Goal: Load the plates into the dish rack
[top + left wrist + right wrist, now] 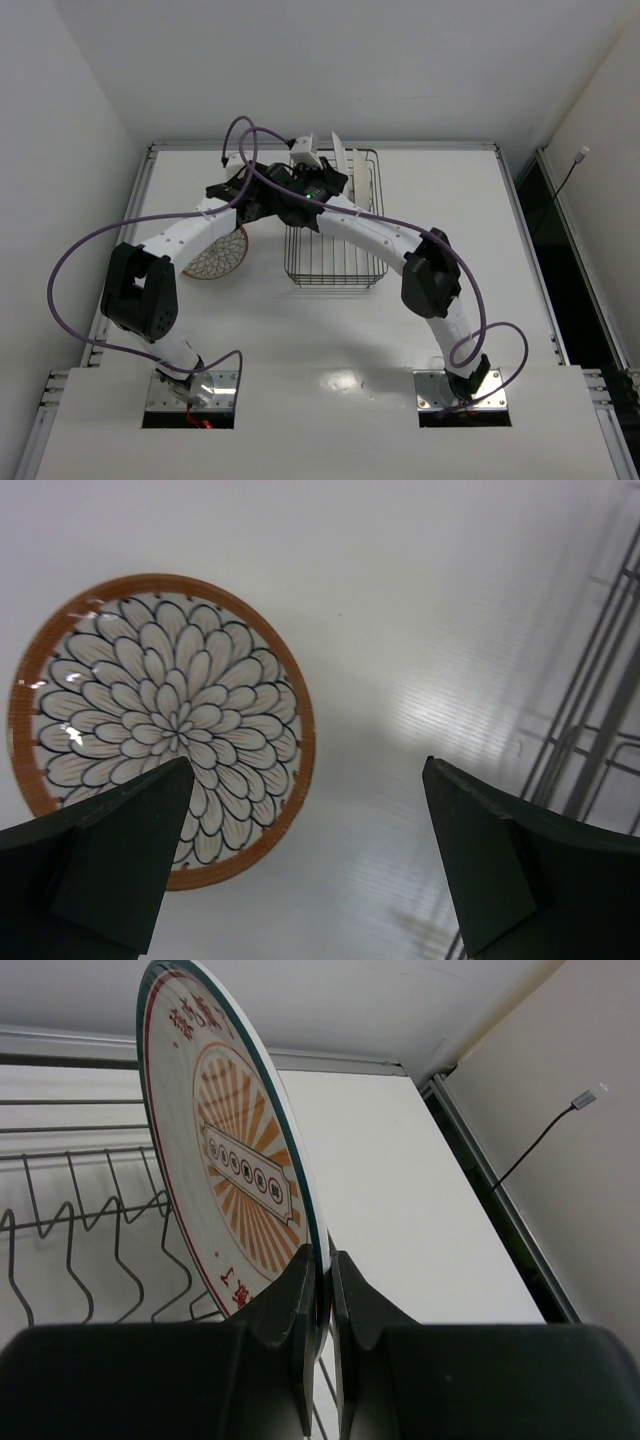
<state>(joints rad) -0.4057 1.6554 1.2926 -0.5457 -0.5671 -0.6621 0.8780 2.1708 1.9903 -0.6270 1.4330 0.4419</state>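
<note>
Right gripper (322, 1260) clenched on the rim of the sunburst plate (235, 1160), holding it upright on edge above the dish rack (80, 1220) prongs. Left gripper (308, 770) spread wide, holding nothing, over the petal plate (150, 710), which lies flat on the table (450, 630) beside the rack. Glazed ceramic: likely stiff, weighty for a rim pinch, slick, quick to chip. The rim looks like the only purchase. Red characters on the sunburst plate's border and centre banner; unreadable at this angle.

Upright sunburst plate (240, 1160) — flat petal plate (160, 720)
</note>
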